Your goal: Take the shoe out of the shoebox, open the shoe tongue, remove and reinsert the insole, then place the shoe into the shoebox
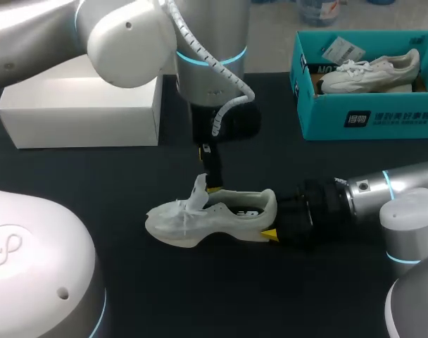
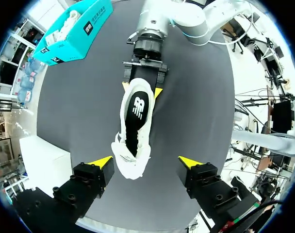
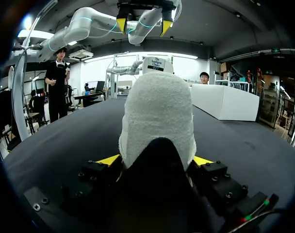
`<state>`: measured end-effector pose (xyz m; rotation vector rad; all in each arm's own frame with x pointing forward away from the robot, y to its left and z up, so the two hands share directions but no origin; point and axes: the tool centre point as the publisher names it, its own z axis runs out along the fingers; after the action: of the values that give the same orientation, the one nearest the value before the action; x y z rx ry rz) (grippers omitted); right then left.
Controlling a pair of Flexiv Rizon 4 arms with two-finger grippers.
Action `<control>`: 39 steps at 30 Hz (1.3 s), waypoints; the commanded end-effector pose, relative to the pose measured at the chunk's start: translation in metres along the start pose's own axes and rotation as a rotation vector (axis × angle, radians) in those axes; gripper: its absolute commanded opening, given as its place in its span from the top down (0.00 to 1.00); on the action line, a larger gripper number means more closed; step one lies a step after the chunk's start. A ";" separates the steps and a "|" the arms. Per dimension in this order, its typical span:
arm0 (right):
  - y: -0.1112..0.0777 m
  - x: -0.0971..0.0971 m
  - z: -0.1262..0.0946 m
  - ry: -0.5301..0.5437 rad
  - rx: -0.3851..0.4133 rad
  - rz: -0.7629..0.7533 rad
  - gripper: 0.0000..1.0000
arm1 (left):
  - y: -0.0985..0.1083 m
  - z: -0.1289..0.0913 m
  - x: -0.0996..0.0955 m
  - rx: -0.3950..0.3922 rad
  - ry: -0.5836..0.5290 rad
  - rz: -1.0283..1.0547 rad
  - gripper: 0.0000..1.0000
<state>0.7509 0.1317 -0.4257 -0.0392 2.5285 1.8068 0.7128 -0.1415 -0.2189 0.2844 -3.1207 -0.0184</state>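
Observation:
A white shoe (image 1: 200,218) lies upright on the black table, toe to the left, with its black insole (image 2: 137,109) showing inside. My right gripper (image 1: 272,220) comes in level from the right and is shut on the shoe's heel (image 3: 157,116), a yellow tip on each side of it. My left gripper (image 1: 212,184) hangs straight down over the tongue and laces. In the left wrist view its fingers (image 2: 145,162) stand wide open, apart from the shoe's front (image 2: 130,160) on both sides. The teal shoebox (image 1: 369,116) stands at the back right.
A second white shoe (image 1: 369,70) lies inside the teal shoebox. A white box (image 1: 80,113) sits at the back left, behind my left arm.

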 end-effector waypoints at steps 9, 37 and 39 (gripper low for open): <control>-0.003 0.003 0.004 -0.001 0.003 0.001 1.00 | -0.027 0.041 0.011 0.006 -0.023 0.036 1.00; -0.003 0.003 0.004 -0.001 0.003 0.001 1.00 | -0.060 0.108 -0.010 -0.067 -0.076 0.052 1.00; -0.003 0.003 0.004 -0.001 0.003 0.001 1.00 | -0.060 0.113 -0.011 -0.075 -0.082 0.052 1.00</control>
<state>0.7509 0.1318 -0.4257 -0.0394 2.5284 1.8070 0.7324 -0.1931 -0.3258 0.2053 -3.1979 -0.1415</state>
